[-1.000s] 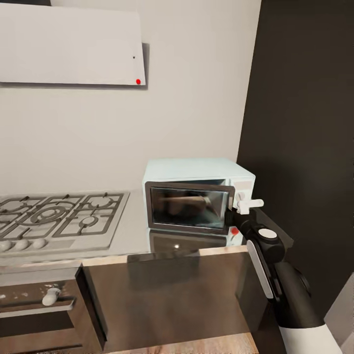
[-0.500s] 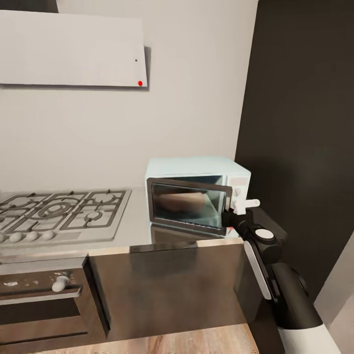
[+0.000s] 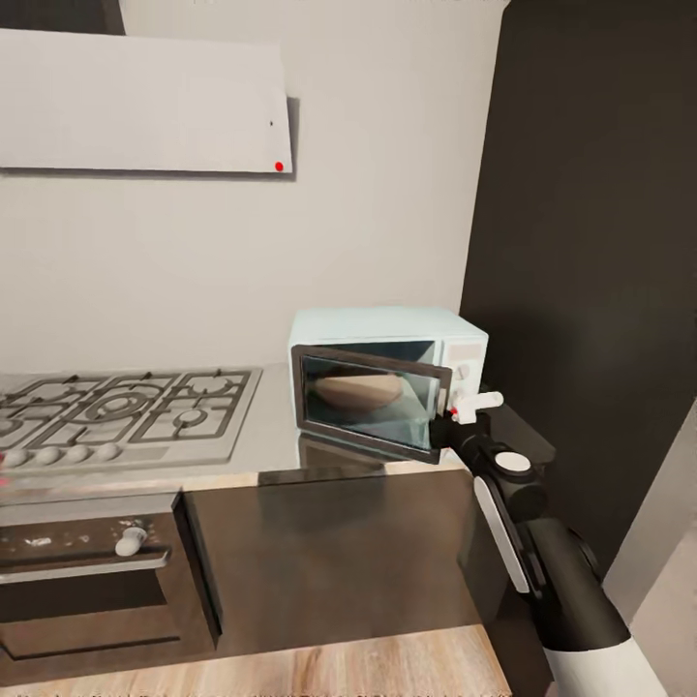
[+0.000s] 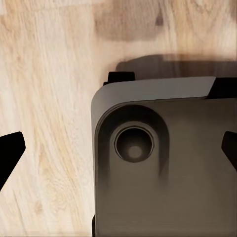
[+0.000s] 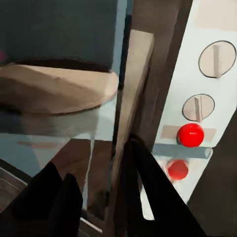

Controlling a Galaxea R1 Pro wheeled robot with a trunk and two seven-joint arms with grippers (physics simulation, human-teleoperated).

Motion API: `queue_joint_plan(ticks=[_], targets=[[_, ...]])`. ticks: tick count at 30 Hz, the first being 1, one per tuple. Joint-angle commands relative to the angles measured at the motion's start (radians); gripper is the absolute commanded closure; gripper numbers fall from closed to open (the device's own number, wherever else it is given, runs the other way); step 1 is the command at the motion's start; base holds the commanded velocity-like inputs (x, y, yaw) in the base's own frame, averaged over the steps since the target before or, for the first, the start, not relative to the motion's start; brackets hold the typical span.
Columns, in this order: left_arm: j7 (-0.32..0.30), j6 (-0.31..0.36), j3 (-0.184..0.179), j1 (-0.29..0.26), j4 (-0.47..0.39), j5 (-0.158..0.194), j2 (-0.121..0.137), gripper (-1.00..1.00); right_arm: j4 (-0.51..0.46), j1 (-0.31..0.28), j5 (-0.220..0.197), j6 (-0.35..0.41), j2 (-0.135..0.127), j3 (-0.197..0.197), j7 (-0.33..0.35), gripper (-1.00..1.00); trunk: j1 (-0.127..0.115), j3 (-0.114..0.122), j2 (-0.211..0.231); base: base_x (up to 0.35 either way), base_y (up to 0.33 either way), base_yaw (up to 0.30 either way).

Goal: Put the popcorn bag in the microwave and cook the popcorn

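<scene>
Nearest, the right gripper [image 3: 455,414] has its fingers [image 5: 148,197] astride the free edge of the microwave [image 3: 387,387] door, seemingly gripping it. Beyond the glass a tan shape, probably the turntable plate [image 5: 54,91], sits inside. A slipping hold could leave the door ajar, blocking the bag's way in.

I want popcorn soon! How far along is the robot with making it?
Looks done: only the start of opening the door; a tan shape, likely the turntable plate, sits inside the microwave, behind the glass. In hand: the right claw is at the edge of the door, which stands ajar. Left to do: open the door fully, put the bag in, shut the door and start the heating. Nothing shows it cooking yet.
</scene>
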Motion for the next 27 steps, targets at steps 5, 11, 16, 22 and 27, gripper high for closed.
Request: queue_joint_plan(ticks=[5, 11, 16, 22, 27], targets=[[-0.001, -0.003, 0.001, 0.000, 0.000, 0.000, 0.000, -1.00, 0.000, -0.001, 0.002, 0.006, -0.002, -0.066, -0.008, -1.00, 0.000, -0.001, -0.001, -0.015, 0.000, 0.000], [0.000, -0.003, 0.001, 0.000, 0.000, 0.000, 0.000, -1.00, 0.000, -0.001, 0.002, 0.007, -0.002, -0.066, -0.008, -1.00, 0.000, -0.001, -0.001, -0.127, 0.000, 0.000], [-0.001, -0.003, 0.001, 0.000, 0.000, 0.000, 0.000, -1.00, 0.000, -0.001, 0.002, 0.007, -0.002, -0.066, -0.008, -1.00, 0.000, -0.001, -0.001, -0.085, 0.000, 0.000], [0.001, -0.003, 0.001, 0.000, 0.000, 0.000, -0.001, -1.00, 0.000, 0.000, 0.003, 0.003, -0.002, -0.058, -0.010, -1.00, 0.000, -0.001, -0.001, -0.127, -0.072, 0.000], [-0.006, -0.006, 0.001, -0.002, 0.000, -0.001, -0.004, -1.00, -0.006, -0.006, 0.002, -0.005, -0.006, -0.053, -0.006, -1.00, 0.000, -0.001, -0.001, -0.118, -0.084, 0.000]])
